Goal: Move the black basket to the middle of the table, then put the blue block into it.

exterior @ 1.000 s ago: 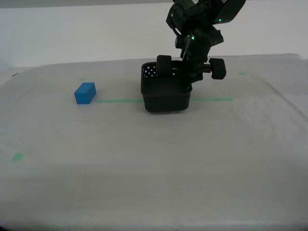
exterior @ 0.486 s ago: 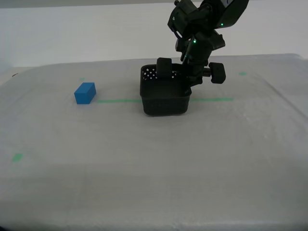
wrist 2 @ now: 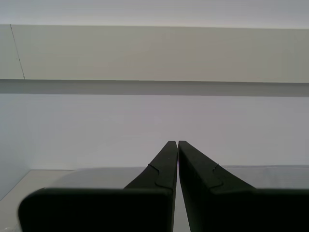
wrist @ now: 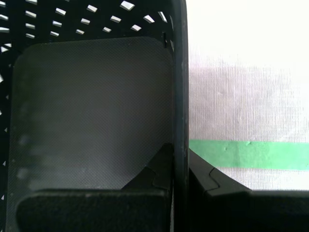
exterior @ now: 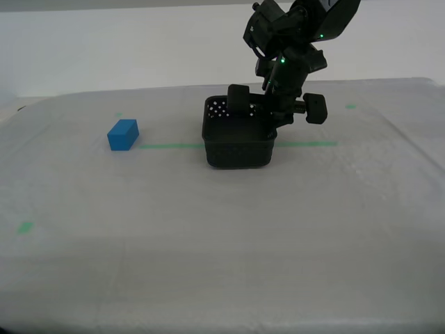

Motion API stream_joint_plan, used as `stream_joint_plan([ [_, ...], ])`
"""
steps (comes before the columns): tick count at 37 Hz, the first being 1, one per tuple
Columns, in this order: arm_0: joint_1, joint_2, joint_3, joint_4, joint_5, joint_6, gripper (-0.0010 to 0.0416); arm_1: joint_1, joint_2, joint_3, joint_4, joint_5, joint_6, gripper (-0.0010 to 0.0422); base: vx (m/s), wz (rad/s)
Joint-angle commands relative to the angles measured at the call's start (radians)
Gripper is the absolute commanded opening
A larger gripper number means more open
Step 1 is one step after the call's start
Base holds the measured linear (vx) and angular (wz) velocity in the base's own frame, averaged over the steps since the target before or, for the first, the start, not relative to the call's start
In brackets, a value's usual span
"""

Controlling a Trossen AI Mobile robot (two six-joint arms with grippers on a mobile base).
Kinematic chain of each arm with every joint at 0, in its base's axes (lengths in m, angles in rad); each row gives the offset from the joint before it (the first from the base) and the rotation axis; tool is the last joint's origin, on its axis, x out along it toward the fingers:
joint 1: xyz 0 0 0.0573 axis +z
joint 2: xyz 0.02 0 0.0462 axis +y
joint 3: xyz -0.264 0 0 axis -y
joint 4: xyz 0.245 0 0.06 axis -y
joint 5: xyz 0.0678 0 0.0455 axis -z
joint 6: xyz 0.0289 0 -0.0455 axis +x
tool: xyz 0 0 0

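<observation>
At centre of pale grey-white table [exterior: 208, 236], on green tape line [exterior: 167, 146], we tilt down, my first gripper [exterior: 272, 117] clamping wall of square black perforated plastic basket [exterior: 236, 142]; my second gripper [wrist 2: 177, 150] clenched, empty; small bright-blue block [exterior: 123, 134] well apart.

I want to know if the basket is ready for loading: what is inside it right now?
Inside the black basket only its bare floor shows, plus one finger of my first tool, which clamps a wall. The blue block lies outside. The near inner corners are hidden.
</observation>
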Motion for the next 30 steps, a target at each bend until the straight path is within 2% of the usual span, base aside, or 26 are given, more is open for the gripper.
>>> stream_joint_plan([
  [1,0.0,0.0,0.0,-0.002,-0.001,0.006,0.0011,0.0,0.0,0.001,0.005,0.0,0.002,0.0,0.0,0.0],
  [14,0.0,0.0,0.0,-0.011,0.0,0.004,0.0082,0.0,0.0,0.001,0.005,0.0,0.001,0.0,0.0,0.0],
  [20,0.0,-0.001,0.0,-0.019,-0.001,-0.014,0.0126,0.0,0.0,0.001,0.005,0.0,0.002,0.0,0.0,0.0],
  [24,0.0,-0.002,0.0,-0.028,-0.001,-0.014,0.0168,0.0,0.0,0.001,0.005,0.0,0.002,0.0,0.0,0.0],
  [30,0.001,-0.003,0.0,-0.048,-0.002,-0.017,0.0257,0.0,0.0,0.001,0.005,0.0,0.002,0.0,0.0,0.0],
])
